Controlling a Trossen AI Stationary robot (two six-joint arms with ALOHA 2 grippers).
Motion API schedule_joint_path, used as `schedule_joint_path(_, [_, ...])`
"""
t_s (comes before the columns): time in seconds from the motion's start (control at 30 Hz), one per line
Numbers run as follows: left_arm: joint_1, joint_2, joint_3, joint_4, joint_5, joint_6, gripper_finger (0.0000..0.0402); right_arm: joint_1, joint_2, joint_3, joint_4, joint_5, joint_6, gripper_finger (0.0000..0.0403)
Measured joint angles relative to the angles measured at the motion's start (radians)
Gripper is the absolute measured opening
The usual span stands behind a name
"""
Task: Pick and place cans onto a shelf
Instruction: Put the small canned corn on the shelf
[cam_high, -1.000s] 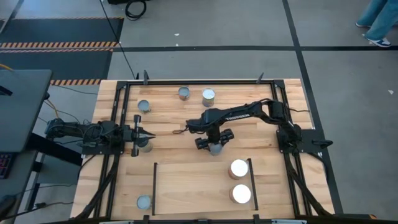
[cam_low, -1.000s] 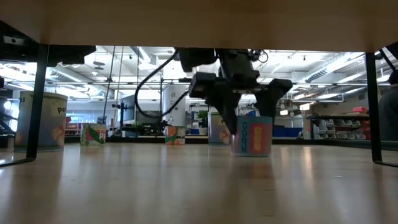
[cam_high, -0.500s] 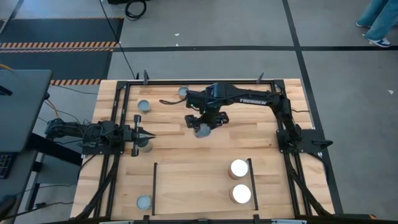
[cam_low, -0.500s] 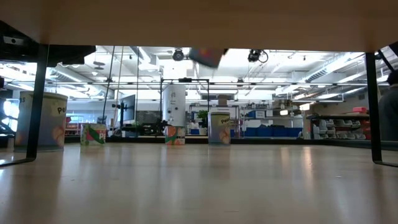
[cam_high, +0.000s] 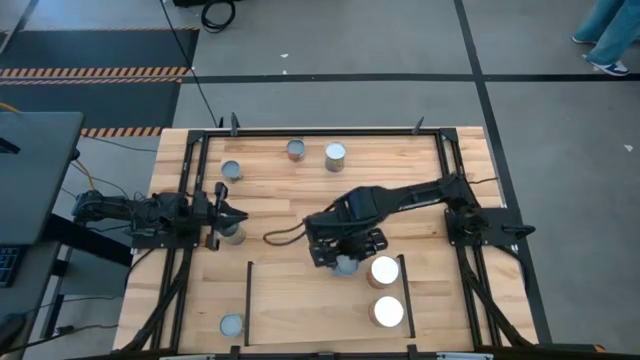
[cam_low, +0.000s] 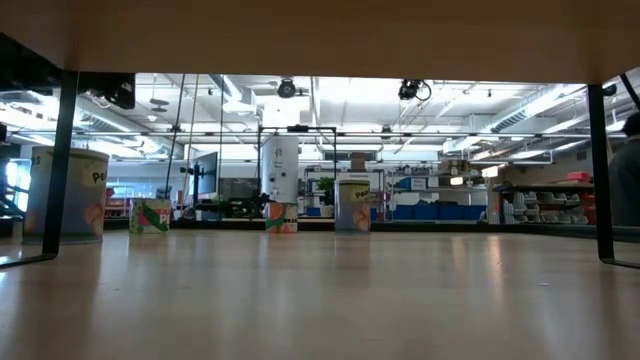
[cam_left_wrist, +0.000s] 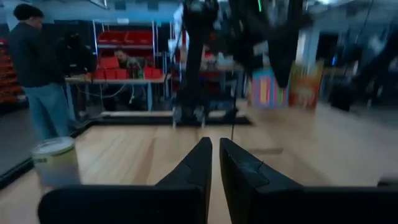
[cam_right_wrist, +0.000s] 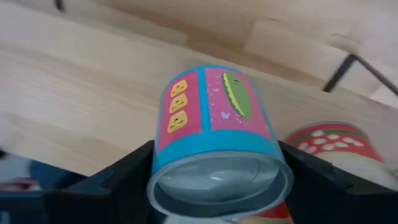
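High view: eight cans; right gripper (cam_high: 345, 262) grasps one can (cam_high: 346, 265), left gripper (cam_high: 238, 213) clenched.

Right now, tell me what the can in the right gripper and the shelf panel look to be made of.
Can held in the right gripper: seemingly metal, going by its shiny grey rimmed end, wrapped in a glossy pink and blue printed label. Shelf: light, matte wood with visible plank grain; its thin black rails look like metal, though that is uncertain.
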Motion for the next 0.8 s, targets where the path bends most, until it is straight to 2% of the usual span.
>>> schedule_joint_path(0.17, [0.000,0.000,0.000,0.095,0.000,0.024,0.0039,0.001,0.032,-0.002,-0.022,0.053,-0.130,0.0293])
schedule_joint_path(0.3, [0.000,0.000,0.000,0.092,-0.001,0.020,0.0039,-0.009,0.041,0.002,-0.022,0.051,-0.280,0.0293])
schedule_joint_path(0.47, [0.000,0.001,0.000,0.092,-0.011,0.017,0.0039,-0.007,0.046,0.002,-0.054,0.006,-0.446,0.0308])
schedule_joint_path(0.63, [0.000,0.000,0.000,0.100,-0.034,-0.025,0.0039,-0.008,0.051,-0.001,-0.045,-0.014,-0.513,0.0332])
schedule_joint_path(0.8, [0.000,0.000,0.000,0.100,-0.034,-0.059,0.0039,-0.005,0.052,-0.002,0.008,-0.093,-0.550,0.0349])
